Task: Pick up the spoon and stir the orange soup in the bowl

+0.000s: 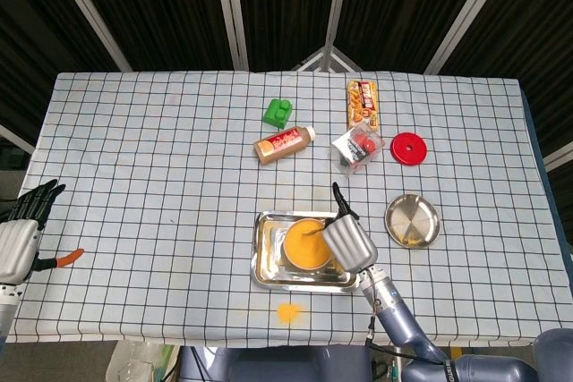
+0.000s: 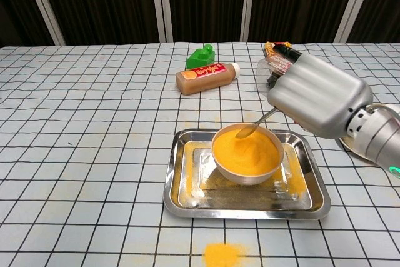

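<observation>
A white bowl (image 2: 245,174) full of orange soup (image 2: 245,152) stands in a steel tray (image 2: 244,203); the head view shows the bowl (image 1: 306,244) in the tray (image 1: 265,261) near the table's front. My right hand (image 2: 315,102) grips a metal spoon (image 2: 251,127) whose tip touches the soup at the bowl's far rim. From above, that right hand (image 1: 348,241) covers the bowl's right side. My left hand (image 1: 18,237) hangs at the table's left edge, fingers apart, holding nothing.
Orange powder (image 2: 220,254) is spilled in front of the tray. A brown bottle (image 2: 207,78), a green block (image 2: 201,55), a snack box (image 1: 362,103), a clear container (image 1: 357,148), a red lid (image 1: 408,148) and a small steel plate (image 1: 412,220) lie behind and to the right. The thumb of my left hand has an orange tip.
</observation>
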Tool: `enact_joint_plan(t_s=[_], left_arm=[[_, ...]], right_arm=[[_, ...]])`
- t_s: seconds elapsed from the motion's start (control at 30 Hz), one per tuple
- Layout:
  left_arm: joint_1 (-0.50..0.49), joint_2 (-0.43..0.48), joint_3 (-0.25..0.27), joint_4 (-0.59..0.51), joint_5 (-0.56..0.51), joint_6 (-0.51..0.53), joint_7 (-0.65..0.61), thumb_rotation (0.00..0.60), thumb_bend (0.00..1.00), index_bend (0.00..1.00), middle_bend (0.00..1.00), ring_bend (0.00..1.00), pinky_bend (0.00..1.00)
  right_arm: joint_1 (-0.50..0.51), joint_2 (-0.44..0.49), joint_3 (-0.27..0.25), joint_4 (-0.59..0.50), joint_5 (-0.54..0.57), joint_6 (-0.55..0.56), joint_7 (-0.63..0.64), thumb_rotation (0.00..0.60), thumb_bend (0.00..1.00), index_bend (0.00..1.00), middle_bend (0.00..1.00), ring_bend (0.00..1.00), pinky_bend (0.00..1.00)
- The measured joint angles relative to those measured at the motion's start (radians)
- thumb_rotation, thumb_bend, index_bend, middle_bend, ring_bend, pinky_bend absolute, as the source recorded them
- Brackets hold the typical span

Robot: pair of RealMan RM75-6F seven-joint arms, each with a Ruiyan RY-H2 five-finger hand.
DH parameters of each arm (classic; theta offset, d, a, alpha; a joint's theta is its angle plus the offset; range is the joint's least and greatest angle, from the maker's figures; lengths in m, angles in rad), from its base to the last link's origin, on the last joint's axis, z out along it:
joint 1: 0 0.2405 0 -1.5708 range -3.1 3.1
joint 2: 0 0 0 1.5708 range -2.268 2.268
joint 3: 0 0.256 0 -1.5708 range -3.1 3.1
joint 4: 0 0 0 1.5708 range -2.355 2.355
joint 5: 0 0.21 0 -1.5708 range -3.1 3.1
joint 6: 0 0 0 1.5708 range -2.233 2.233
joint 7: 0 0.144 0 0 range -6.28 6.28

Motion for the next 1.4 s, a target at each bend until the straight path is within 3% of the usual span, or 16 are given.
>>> enact_joint_plan(t_s=[0.3, 0.7, 1.4], left_arm=[[0.002, -0.003, 0.002, -0.001, 0.002, 0.004, 0.011, 0.6, 0.0, 0.0, 0.0, 0.0, 0.0], [0.003, -0.004, 0.0, -0.001, 0.002, 0.008, 0.011, 0.6, 0.0, 0.0, 0.0, 0.0, 0.0], [0.001, -0.004, -0.001, 0.001, 0.005, 0.007, 0.004, 0.6, 0.0, 0.0, 0.0, 0.0, 0.0]], right_arm=[[-0.011, -0.014, -0.022, 0.032, 0.018, -0.012, 0.025, 0.6, 1.0, 0.98, 0.82, 0.57, 0.0], [-0.021, 0.006, -0.057, -0.04, 0.0, -0.011, 0.013, 0.6, 1.0, 0.98, 0.82, 0.57, 0.0], [-0.044, 0.067, -0.068, -0.106, -0.056, 0.035, 0.011, 0.6, 1.0, 0.98, 0.82, 0.57, 0.0]])
